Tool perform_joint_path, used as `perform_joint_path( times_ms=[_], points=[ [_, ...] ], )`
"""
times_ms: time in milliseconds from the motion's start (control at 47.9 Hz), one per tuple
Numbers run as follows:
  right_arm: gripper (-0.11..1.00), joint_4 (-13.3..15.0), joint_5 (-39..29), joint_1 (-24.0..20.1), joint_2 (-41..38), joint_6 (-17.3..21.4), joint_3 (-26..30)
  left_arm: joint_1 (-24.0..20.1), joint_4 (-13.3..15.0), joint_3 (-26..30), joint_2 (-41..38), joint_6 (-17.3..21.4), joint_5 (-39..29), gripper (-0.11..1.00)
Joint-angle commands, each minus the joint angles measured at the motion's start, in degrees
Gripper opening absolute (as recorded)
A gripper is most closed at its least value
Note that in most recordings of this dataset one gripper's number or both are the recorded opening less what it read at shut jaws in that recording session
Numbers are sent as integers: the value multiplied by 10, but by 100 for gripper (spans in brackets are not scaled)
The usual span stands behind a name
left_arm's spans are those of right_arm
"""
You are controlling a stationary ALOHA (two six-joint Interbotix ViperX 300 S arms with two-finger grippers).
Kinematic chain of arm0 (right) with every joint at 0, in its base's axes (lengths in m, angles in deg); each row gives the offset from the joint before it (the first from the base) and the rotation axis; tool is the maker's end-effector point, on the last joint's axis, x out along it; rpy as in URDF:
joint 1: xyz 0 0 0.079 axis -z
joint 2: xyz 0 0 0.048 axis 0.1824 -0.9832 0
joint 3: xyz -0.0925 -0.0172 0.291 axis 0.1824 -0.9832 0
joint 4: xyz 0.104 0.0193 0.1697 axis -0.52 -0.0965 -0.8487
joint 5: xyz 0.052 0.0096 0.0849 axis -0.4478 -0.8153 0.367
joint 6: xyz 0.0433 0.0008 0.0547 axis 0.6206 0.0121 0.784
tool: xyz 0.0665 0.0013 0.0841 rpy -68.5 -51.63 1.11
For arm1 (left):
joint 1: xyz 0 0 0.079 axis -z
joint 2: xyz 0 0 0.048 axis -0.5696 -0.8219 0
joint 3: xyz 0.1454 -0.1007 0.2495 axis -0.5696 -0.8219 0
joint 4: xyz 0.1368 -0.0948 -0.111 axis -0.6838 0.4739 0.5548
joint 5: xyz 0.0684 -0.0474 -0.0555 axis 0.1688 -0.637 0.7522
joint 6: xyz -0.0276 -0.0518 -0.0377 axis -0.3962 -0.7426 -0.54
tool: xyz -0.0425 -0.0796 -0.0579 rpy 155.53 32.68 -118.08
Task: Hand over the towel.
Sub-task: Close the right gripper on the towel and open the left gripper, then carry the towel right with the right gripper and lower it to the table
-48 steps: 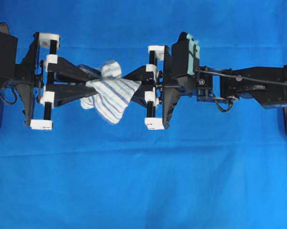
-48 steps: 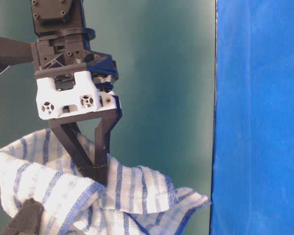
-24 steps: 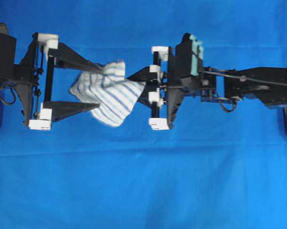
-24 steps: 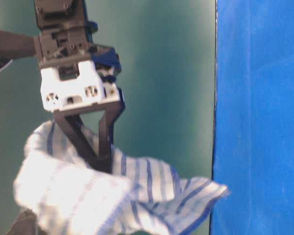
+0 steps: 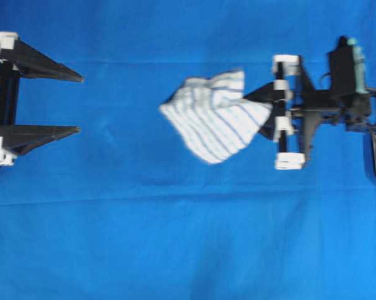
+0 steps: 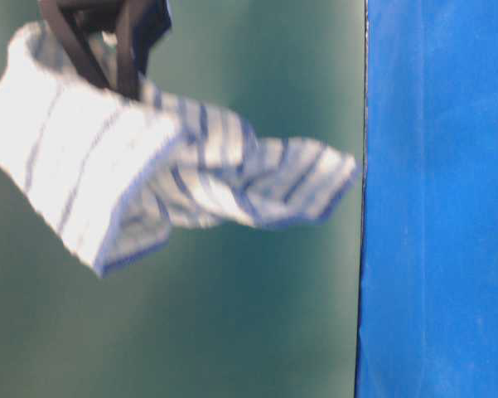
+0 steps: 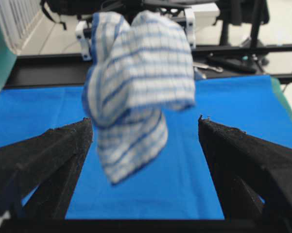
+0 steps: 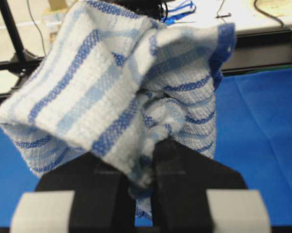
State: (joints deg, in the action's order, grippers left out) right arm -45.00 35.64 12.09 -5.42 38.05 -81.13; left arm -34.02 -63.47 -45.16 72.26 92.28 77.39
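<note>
Towel: we see the striped cloth hanging bunched from the right gripper, clear above the blue tablecloth. One gathered edge sits betw. the right fingertips; the rest fans out ahead of them toward the left side. In the right wrist view the two fingers stand nearly together w/ fabric pinched in the narrow gap, so we read a firm clamp on the towel. The table-level view is blurred, but the cloth shows there dangling under the dark fingers.

Left gripper: jaws spread about as wide as they go, nothing betw. them. In the left wrist view the towel hangs ahead of the two fingers, in line w/ the gap but well apart from either pad.

Step in hand, as we judge it: transfer made, cloth now w/ the receiving arm only, giver's fingers free of it.

Next move, est.: the right arm needs only to keep its clamp tight while carrying the cloth off; a loose corner snagging is the main risk.
</note>
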Motion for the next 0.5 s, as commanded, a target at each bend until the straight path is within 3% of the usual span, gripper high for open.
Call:
perform_joint_path(
  times_ms=[0,272,480],
  points=[
    [6,-3,-10,-2,20,0,0,-2,1,4,5,0,3,93],
    [6,-2,-44,9,17,0,8,-4,1,4,0,0,4,93],
    [6,-2,-174,53,-32,0,51,-4,2,4,-1,0,4,93]
  ],
)
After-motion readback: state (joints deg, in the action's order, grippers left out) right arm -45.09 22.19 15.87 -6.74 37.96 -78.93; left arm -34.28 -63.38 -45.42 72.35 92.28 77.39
